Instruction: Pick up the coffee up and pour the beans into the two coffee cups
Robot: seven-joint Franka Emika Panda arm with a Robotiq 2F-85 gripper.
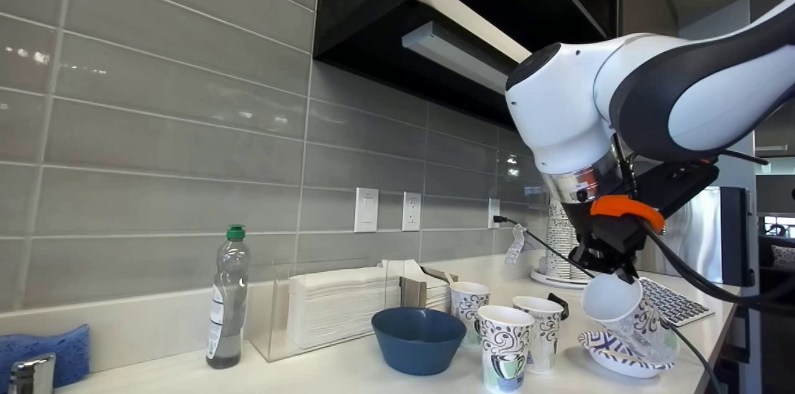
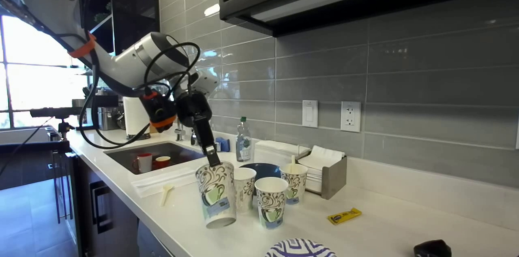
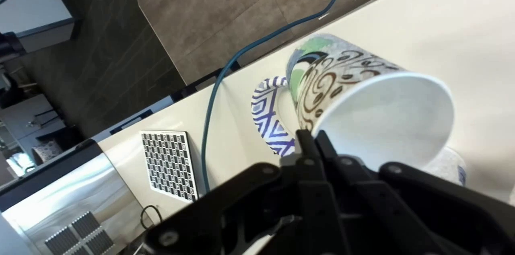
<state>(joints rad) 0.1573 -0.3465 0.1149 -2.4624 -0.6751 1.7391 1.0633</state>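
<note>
My gripper (image 3: 316, 134) is shut on the rim of the coffee, a tall white tumbler with a dark swirl pattern (image 2: 215, 192), one finger inside its mouth. In an exterior view it leans, mouth toward the other cups (image 1: 646, 325); its underside shows off the counter. What shows of its inside is plain white; beans are out of view. Two patterned coffee cups stand upright close together, one (image 1: 504, 344) nearer the blue bowl, the other (image 1: 539, 325) beside it. Another similar cup (image 2: 294, 180) behind them holds a stick. Part of a cup (image 3: 448, 166) shows below the tumbler's rim.
A blue bowl (image 1: 418, 341) stands beside the cups. Under the tumbler lies a shallow patterned bowl (image 1: 621, 363). Napkins (image 1: 338, 304) and a soap bottle (image 1: 228, 301) line the wall. A cable (image 3: 225, 70) crosses the counter near the keyboard (image 3: 169, 162). A yellow packet (image 2: 344, 216) lies flat.
</note>
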